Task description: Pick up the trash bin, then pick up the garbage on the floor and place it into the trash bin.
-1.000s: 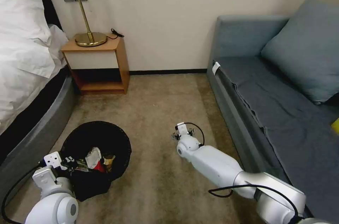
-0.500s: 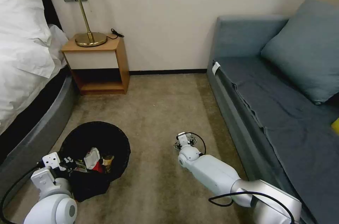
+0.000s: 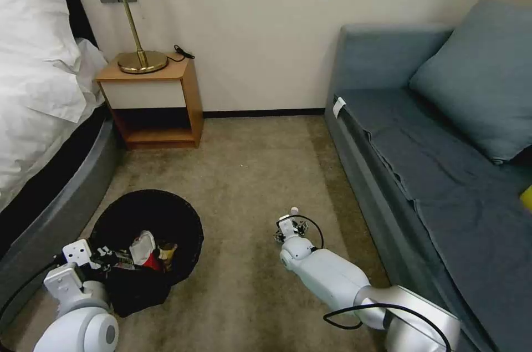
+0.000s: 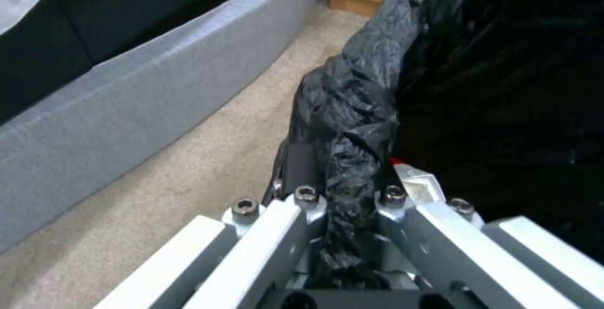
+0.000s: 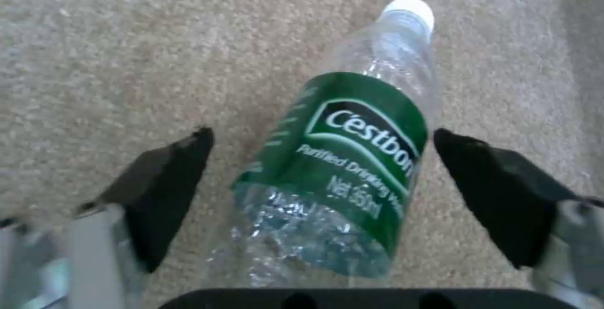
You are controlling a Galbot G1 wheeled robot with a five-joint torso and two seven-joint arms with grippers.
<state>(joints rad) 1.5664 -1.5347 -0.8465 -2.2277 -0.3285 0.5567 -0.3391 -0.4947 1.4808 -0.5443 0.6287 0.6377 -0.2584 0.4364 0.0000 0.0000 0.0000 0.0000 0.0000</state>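
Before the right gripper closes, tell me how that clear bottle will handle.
The bottle looks empty and crumpled, so it is probably light and may buckle when squeezed. Its smooth plastic and glossy green label could slip. Lying on its side on the carpet between the open fingers, it might roll if nudged.

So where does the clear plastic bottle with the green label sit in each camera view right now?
Head view: only the white cap of the clear plastic bottle with the green label peeks out beyond the right gripper.
Left wrist view: not in it.
Right wrist view: the bottle lies between the open right gripper's black fingers.
Shared landmark: the beige short-pile carpet, also under the bottle.
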